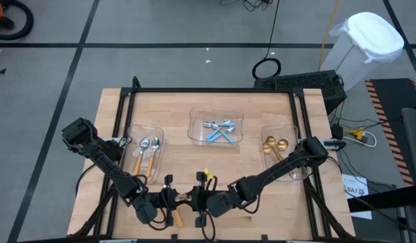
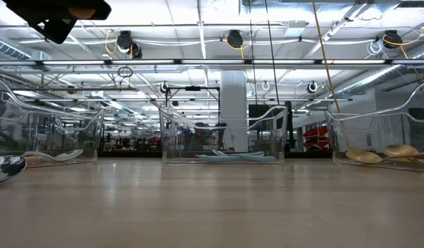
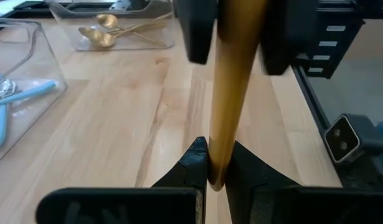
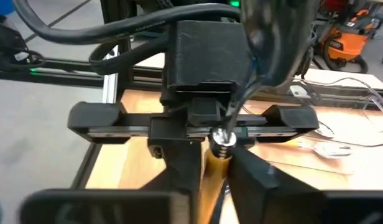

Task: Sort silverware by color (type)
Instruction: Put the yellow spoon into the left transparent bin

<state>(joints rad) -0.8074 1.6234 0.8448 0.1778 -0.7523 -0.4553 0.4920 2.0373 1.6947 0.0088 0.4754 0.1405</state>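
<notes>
high view: both dark arms reach to the near edge of the light wooden desk point(image 1: 215, 108). the left end effector point(image 1: 169, 200) and right end effector point(image 1: 202, 200) face each other tip to tip, with an orange-handled spoon point(image 1: 184, 198) spanning the gap between them. left clear plastic tray point(image 1: 132, 129) holds orange-handled silver spoons point(image 1: 146, 152); centre clear tray point(image 1: 194, 133) holds blue-handled silver spoons point(image 1: 220, 129); right clear tray point(image 1: 267, 129) holds all-gold round-bowled spoons point(image 1: 274, 145).

low view: three trays in a row across the desk. a silver spoon bowl point(image 2: 4, 167) lies at the far left edge, outside the trays. a dark end effector shows in the top left corner of this frame.

left wrist view: left end effector point(image 3: 216, 163) is clenched on the end of the orange handle point(image 3: 232, 93); the far end of the handle passes between the right arm's fingers point(image 3: 201, 31).

right wrist view: right end effector point(image 4: 213, 171) appears clamped on the same handle point(image 4: 210, 180), though the contact is partly hidden. the left arm's body fills the view ahead.
</notes>
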